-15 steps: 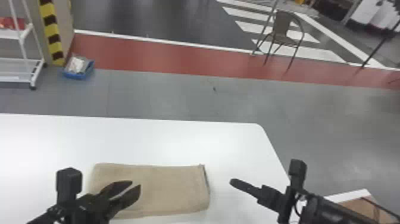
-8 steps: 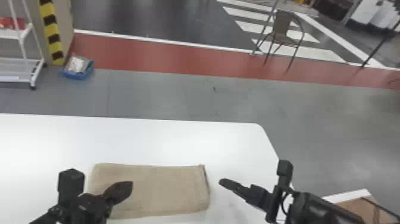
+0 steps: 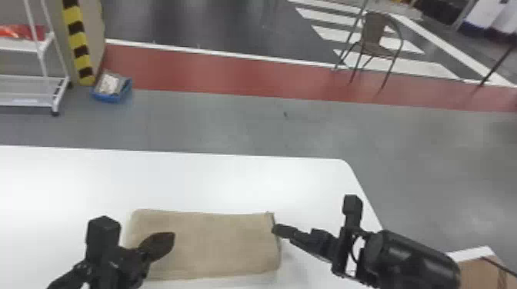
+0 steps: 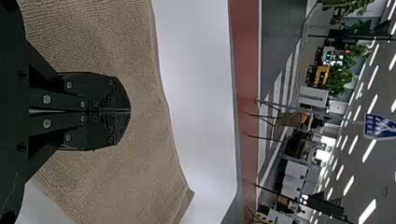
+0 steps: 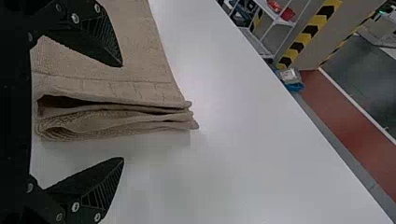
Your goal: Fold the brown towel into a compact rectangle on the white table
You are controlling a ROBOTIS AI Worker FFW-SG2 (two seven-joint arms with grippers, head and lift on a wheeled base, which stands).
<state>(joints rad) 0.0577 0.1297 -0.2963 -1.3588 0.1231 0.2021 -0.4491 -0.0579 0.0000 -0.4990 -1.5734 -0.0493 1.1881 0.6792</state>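
The brown towel [image 3: 219,246] lies as a folded, flat rectangle on the white table [image 3: 230,180]. My left gripper [image 3: 171,239] is over its left half, and in the left wrist view the left gripper [image 4: 130,111] has its fingers pressed together above the cloth [image 4: 140,163], with no cloth visible between them. At the towel's right end is my right gripper [image 3: 277,230]. In the right wrist view the right gripper [image 5: 123,112] stands open, the towel's stacked layers [image 5: 140,114] lying between the spread fingers; one finger is over the cloth, the other over bare table.
The table's rounded far right corner [image 3: 344,163] lies beyond the right arm. A cardboard box [image 3: 482,271] is at the lower right, beside the table. On the floor farther off are a white rack [image 3: 57,92], a blue bin [image 3: 111,92] and a chair [image 3: 375,42].
My left gripper has shut from open over the towel, staying in about the same place. My right gripper has moved left, up to the towel's right end. The towel has kept its place.
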